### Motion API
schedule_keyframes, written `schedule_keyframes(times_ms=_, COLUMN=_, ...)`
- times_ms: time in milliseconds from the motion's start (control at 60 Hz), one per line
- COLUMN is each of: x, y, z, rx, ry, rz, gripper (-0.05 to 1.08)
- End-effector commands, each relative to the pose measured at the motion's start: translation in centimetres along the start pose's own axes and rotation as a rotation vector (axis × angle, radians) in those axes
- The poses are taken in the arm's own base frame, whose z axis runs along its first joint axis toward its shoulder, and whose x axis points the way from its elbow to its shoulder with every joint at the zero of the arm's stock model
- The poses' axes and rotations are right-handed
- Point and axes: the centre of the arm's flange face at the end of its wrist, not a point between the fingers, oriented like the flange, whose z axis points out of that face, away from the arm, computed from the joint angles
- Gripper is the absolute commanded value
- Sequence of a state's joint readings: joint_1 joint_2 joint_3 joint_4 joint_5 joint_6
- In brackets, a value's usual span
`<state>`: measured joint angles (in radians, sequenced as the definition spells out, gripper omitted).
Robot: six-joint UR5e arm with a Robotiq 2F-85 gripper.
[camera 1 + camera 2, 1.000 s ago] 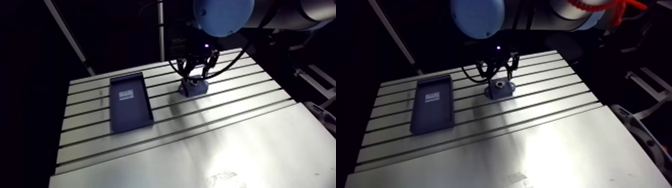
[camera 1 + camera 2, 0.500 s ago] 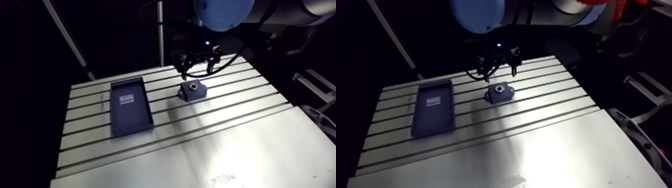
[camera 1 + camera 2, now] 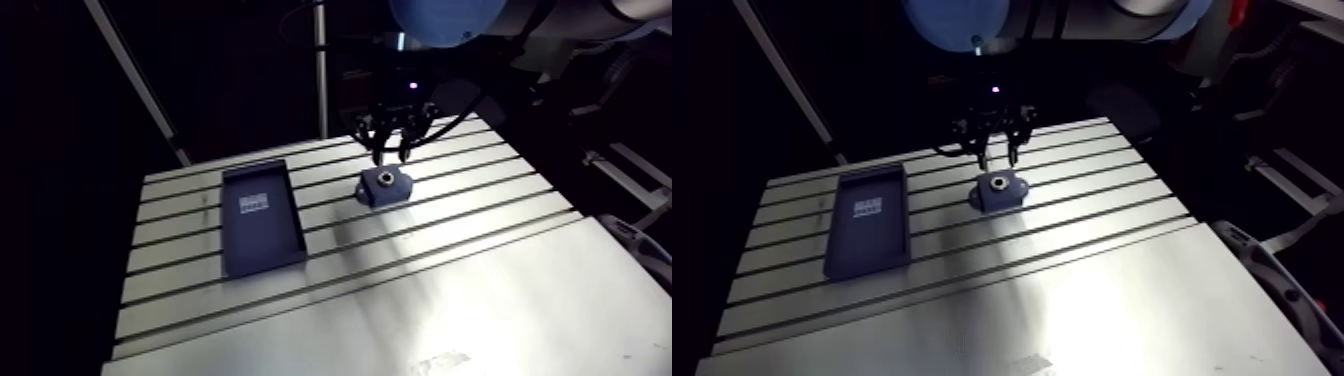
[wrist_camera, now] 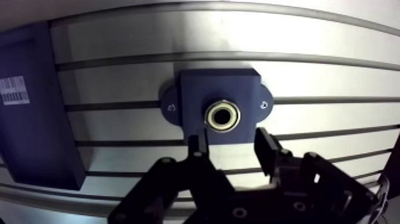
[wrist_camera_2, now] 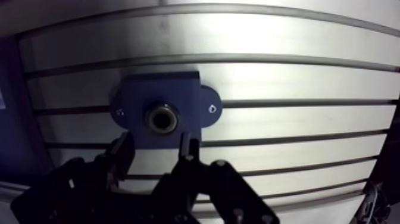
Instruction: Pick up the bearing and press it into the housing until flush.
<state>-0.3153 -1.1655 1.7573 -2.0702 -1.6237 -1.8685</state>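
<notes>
Gripper (image 4: pixel 229 139) hangs empty, fingers spread, just above housing (image 4: pixel 196 89); bearing (image 4: pixel 222 117) sits in its bore.

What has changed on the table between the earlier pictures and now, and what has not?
The pincer has risen straight up off the housing, leaving the bearing seated in its bore. Its fingers are open and empty. The housing and the dark tray lie where they were on the table.
</notes>
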Motion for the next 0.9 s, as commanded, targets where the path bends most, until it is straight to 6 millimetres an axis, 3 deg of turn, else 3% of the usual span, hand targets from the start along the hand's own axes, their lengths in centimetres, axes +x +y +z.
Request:
schedule_keyframes(times_ms=17, x=0.1, y=-0.2, z=0.3, rx=0.005, ry=-0.006, rz=0.000, gripper=0.98)
schedule_keyframes(times_ms=900, x=0.7, y=0.0, z=2.3, rx=0.009, ry=-0.014, rz=0.001, gripper=1.04)
